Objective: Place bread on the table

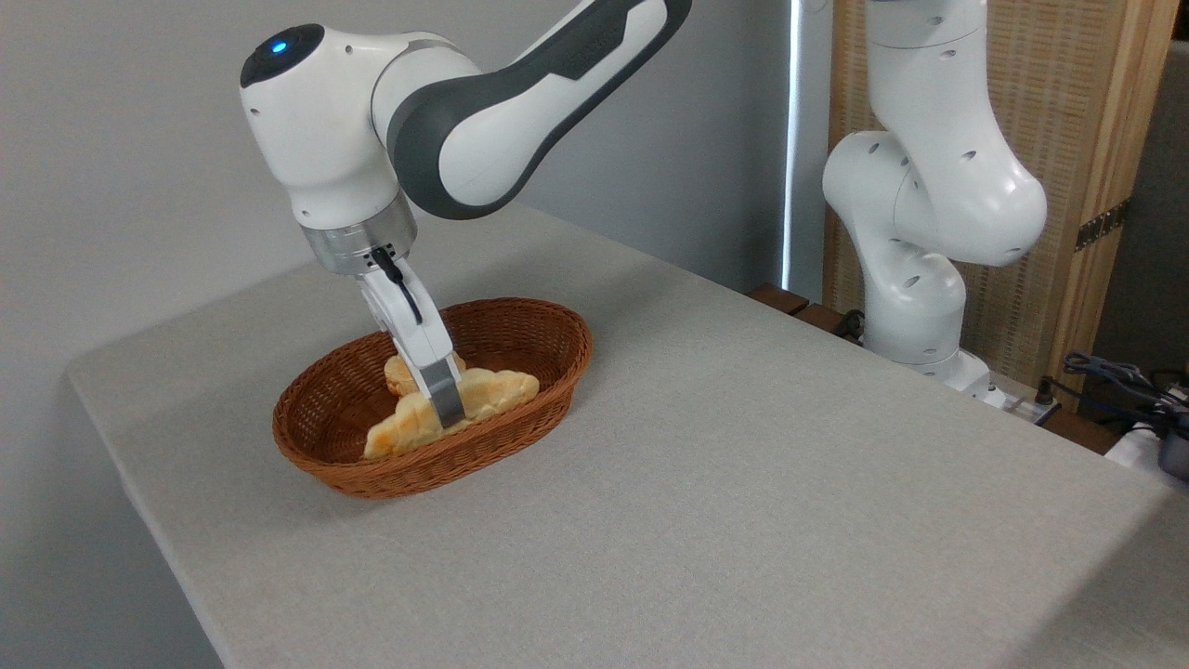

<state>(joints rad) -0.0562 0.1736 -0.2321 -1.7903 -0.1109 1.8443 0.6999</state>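
Franka arm [483,121] reaching from 1 o'clock down into a brown oval wicker basket [520,413] that stands on the light grey table [743,520], left of centre. Gripper [444,404] tilted, its fingertips at the middle of the long golden bread [492,395]; only one finger shows clearly, so jaw spacing cannot be judged. The bread lies lengthwise in the basket, ends toward 2 and 8 o'clock. A small round bun [401,373] sits just behind it, at 10 o'clock from the gripper.
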